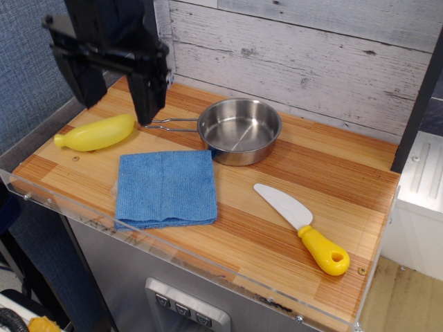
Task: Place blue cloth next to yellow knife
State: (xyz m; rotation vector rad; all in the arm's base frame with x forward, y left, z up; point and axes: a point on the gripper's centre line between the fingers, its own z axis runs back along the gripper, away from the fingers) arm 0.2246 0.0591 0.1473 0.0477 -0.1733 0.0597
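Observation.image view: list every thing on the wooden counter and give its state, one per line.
Black robot gripper: open, empty, above the counter's back-left.
Folded blue microfibre cloth: flat, folded, ungrasped.
Yellow-handled white toy knife: lying flat, apart from the cloth.
Round steel pan: upright, empty.
Yellow banana-shaped toy: lying on its side.

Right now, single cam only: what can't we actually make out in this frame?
- gripper: fingers open, but the arm above is cut off by the top edge.
- banana toy: the gripper stands just beside its far end, and its height above the toy is unclear.
- steel pan: handle tip hidden behind the right finger.
- blue cloth: underside and fold layers not visible.
- yellow knife: fully visible.
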